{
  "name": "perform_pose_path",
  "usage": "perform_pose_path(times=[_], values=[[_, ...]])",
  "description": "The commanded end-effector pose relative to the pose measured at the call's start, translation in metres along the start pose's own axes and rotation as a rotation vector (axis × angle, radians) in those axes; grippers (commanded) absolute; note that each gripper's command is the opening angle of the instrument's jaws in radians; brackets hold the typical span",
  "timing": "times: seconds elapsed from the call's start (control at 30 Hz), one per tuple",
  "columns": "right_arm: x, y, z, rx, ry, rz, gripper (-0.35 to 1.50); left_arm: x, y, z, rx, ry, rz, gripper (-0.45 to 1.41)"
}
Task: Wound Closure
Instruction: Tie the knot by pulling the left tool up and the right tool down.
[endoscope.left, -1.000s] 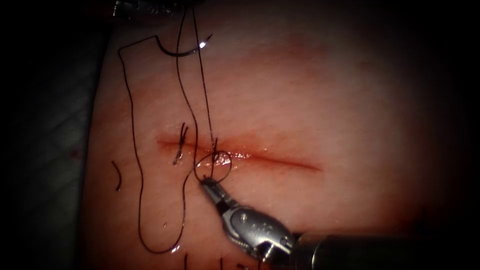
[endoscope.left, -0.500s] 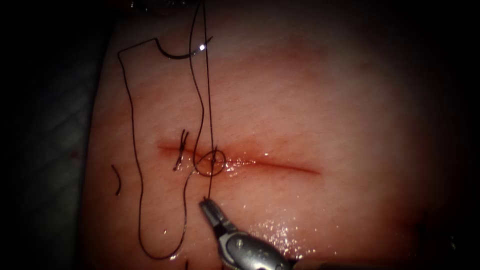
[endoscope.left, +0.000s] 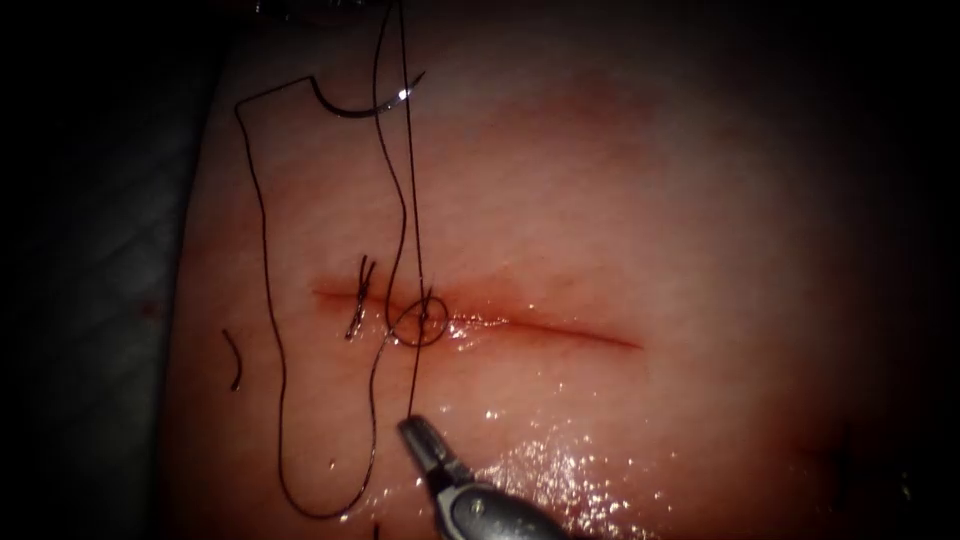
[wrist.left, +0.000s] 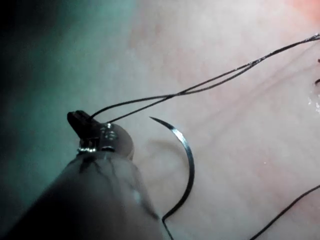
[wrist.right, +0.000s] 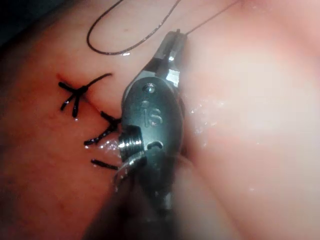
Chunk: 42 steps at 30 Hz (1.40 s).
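Left pincer (wrist.left: 80, 120) closed on the thread (wrist.left: 210, 85); two strands run from its tip across the tissue (wrist.left: 240, 150), one taut, one slack. Needle (wrist.left: 185, 165) lies free on the tissue just beside the pincer, held by nothing, not in the tissue.

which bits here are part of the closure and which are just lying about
In the job:
right gripper, shut on the thread
left gripper, shut on the thread
loop at the cut
finished stitch
tissue

Lying about:
needle, free on the tissue
cut end of thread, left
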Motion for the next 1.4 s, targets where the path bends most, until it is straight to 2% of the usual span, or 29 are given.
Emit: perform_pose_path(times=[0.03, 0.3, 0.6, 0.87, 0.9, 0.97, 1.0, 1.03, 1.07, 1.1, 1.17, 1.23, 1.3, 1.33, 1.4], values=[[-0.0008, -0.0006, 0.0002, 0.004, -0.006, 0.001, -0.35, 0.0, 0.0, 0.0006, 0.004, 0.01, -0.012, -0.45], [-0.0005, -0.0008, -0.0004, 0.088, -0.003, -0.027, -0.35, 0.0003, 0.0001, -0.0003, -0.035, 0.055, -0.007, -0.45], [-0.0019, -0.0032, -0.0021, 0.078, -0.159, -0.092, -0.35, -0.0001, -0.0001, 0.0008, -0.028, 0.043, -0.016, -0.45], [-0.0013, -0.0034, -0.0025, 0.081, -0.165, -0.119, -0.35, 0.0004, 0.0001, 0.0008, -0.028, 0.038, -0.009, -0.45], [-0.0012, -0.0034, -0.0025, 0.098, -0.156, -0.123, -0.35, 0.0005, 0.0002, 0.0007, -0.029, 0.036, -0.009, -0.45], [-0.0005, -0.0034, -0.0025, 0.133, -0.043, -0.125, -0.35, 0.0008, 0.0005, 0.0, -0.029, 0.045, -0.007, -0.45], [-0.0001, -0.0033, -0.0026, 0.15, -0.018, -0.12, -0.35, 0.0009, 0.0005, -0.0003, -0.038, 0.057, 0.001, -0.45], [0.0012, -0.0029, -0.0031, 0.219, 0.046, -0.108, -0.35, 0.0012, 0.0007, -0.0012, -0.058, 0.091, -0.002, -0.45], [0.0017, -0.0027, -0.0033, 0.234, 0.057, -0.144, -0.35, 0.0014, 0.0009, -0.0019, -0.078, 0.112, -0.011, -0.45], [0.0031, -0.0021, -0.0039, 0.262, 0.073, -0.245, -0.18, 0.0019, 0.0013, -0.0034, -0.112, 0.151, -0.024, -0.45], [0.0041, -0.0014, -0.0043, 0.288, 0.053, -0.3, -0.21, 0.0023, 0.0016, -0.0049, -0.143, 0.177, -0.032, -0.45], [0.0049, -0.0006, -0.0045, 0.308, 0.059, -0.418, 0.34, 0.0029, 0.0019, -0.0067, -0.177, 0.202, -0.045, -0.45], [0.0054, 0.0002, -0.0044, 0.329, 0.082, -0.535, 1.06, 0.0034, 0.0021, -0.0083, -0.213, 0.23, -0.059, -0.45], [0.0056, 0.0006, -0.0043, 0.343, 0.083, -0.564, 1.21, 0.0037, 0.0023, -0.0095, -0.242, 0.254, -0.067, -0.45], [0.006, 0.0012, -0.0044, 0.366, 0.073, -0.624, 1.31, 0.0042, 0.0026, -0.0112, -0.284, 0.285, -0.073, -0.45]])
